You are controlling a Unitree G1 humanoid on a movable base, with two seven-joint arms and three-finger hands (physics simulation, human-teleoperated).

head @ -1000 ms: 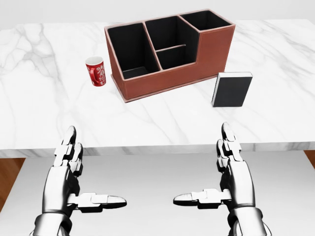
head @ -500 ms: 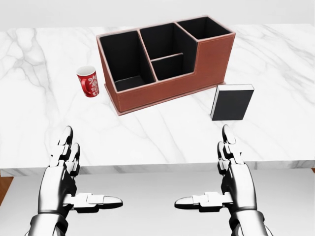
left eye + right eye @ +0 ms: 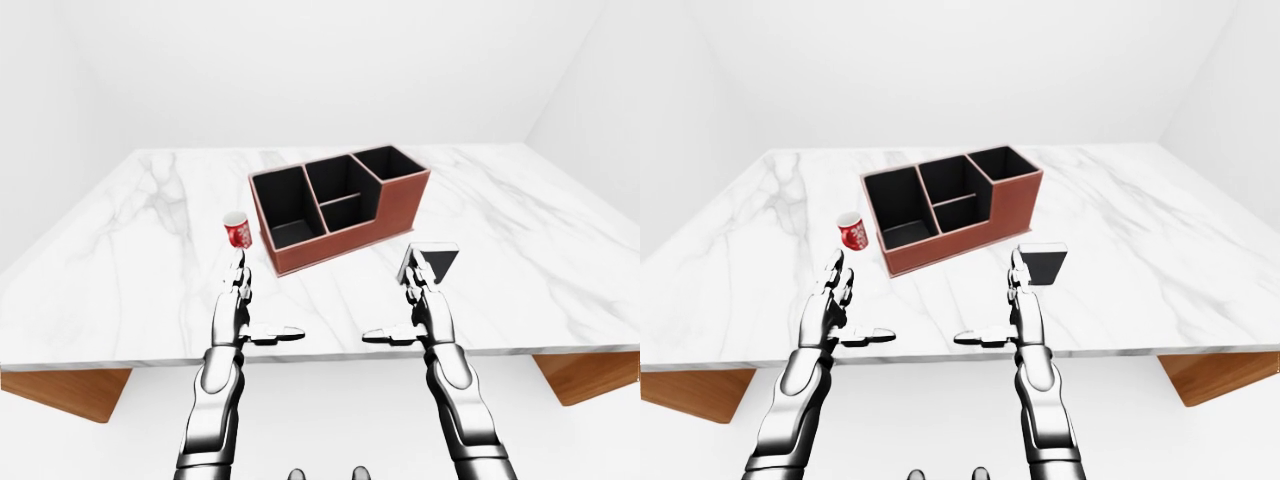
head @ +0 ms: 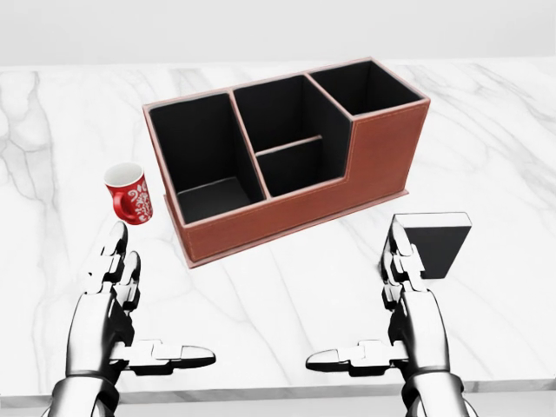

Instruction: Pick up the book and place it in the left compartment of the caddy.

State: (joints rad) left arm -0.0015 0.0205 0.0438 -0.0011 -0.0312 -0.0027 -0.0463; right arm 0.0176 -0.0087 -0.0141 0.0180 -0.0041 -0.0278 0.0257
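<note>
The black book (image 4: 441,247) stands upright on the white marble table (image 4: 287,287), to the right of the caddy and just beyond my right hand's fingertips (image 4: 399,231), which hide its left edge. The brown caddy (image 4: 295,211) with black insides stands at an angle in the middle of the head view. Its left compartment (image 4: 201,156) holds nothing. My left hand (image 4: 161,295) and right hand (image 4: 356,291) are both open and hold nothing, with fingers pointing up the view and thumbs pointing inward, low over the table's near part.
A red mug with a white pattern (image 4: 129,193) stands left of the caddy, just above my left hand's fingertips. The table's near edge (image 4: 287,395) runs along the bottom of the head view. Wooden supports (image 3: 62,388) show under the table.
The camera has moved toward the table: the caddy, mug and book look larger and lower in the view. My hands now reach over the table's edge, and the right fingertips overlap the book.
</note>
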